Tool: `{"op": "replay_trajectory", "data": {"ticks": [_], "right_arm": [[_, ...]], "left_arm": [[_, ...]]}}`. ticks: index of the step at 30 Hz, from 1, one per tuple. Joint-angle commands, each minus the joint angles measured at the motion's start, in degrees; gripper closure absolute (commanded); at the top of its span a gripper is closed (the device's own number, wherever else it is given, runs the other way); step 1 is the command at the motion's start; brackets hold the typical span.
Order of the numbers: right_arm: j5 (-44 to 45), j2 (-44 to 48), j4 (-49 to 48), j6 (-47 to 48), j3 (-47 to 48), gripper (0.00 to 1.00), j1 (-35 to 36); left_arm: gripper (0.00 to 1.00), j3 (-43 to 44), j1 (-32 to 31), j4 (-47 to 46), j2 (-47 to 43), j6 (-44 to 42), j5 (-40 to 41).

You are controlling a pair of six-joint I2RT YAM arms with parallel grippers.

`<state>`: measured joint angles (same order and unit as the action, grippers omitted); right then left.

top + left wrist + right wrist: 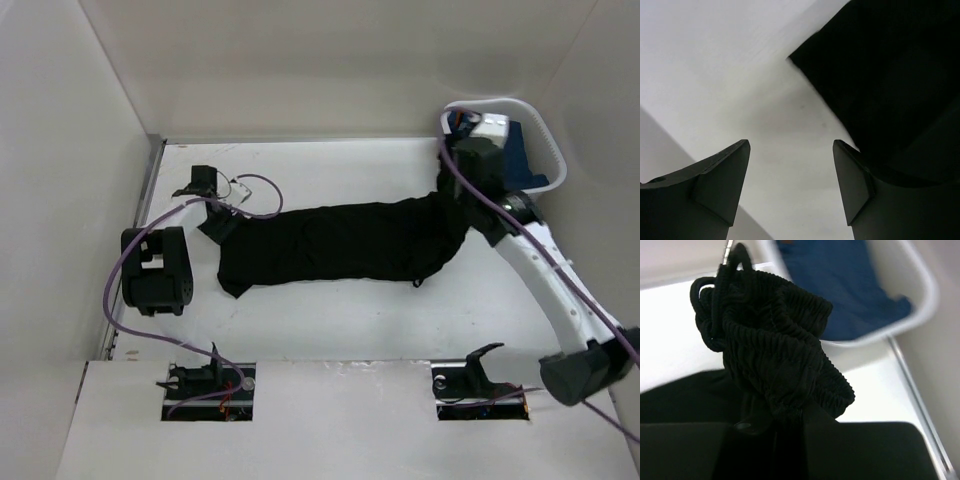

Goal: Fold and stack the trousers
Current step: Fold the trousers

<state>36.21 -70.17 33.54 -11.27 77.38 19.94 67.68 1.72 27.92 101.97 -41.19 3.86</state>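
Your right gripper is clamped on the bunched elastic waistband of the black trousers and holds that end raised. The legs lie stretched leftward across the table. Your left gripper hangs empty with its jaws apart at the hem end, 1 finger right at the fabric's edge. Expect light, limp cloth that sags, drags and bunches, so pinch both leg hems together there. Just behind the waistband sits a white bin holding a blue garment; keep clear of it.
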Motion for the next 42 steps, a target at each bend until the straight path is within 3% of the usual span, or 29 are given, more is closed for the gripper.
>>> {"op": "replay_trajectory", "data": {"ticks": [1,4,13,17,22,31,37,39,42], "right_arm": [[7.7,-8.5,-1.0,4.0,5.4,1.0,11.0],[11.5,-16.4,-1.5,3.1,10.3,1.0,18.3],[14.5,-28.5,-3.4,2.0,18.8,0.99,28.0],[15.7,-31.2,-4.9,0.9,20.7,0.99,29.3],[15.9,-27.1,-5.2,-0.9,12.5,0.99,27.8],[18.8,-5.5,-5.8,0.9,-4.4,1.0,16.5],[10.1,5.5,-8.2,2.7,-14.6,0.99,7.9],[9.4,6.4,-8.4,2.0,-15.9,0.99,7.5],[8.9,6.5,-8.8,0.7,-16.7,0.99,7.9]], "left_arm": [[0.34,3.8,-0.8,2.6,1.4,5.1,-1.1],[0.39,4.3,-0.9,3.2,2.6,6.9,-2.4],[0.87,5.4,-0.4,3.5,8.9,10.4,-5.2],[0.95,6.5,-0.7,3.9,10.4,11.8,-7.2],[0.97,4.9,-1.0,3.0,8.6,11.8,-6.6],[0.98,4.3,-1.5,2.9,7.5,10.8,-4.0],[0.99,4.7,-1.3,2.1,7.3,9.8,-1.1],[0.93,5.4,-1.0,1.9,5.5,10.2,-0.5],[0.72,7.2,-1.2,1.9,-0.7,10.5,-0.4]]}}
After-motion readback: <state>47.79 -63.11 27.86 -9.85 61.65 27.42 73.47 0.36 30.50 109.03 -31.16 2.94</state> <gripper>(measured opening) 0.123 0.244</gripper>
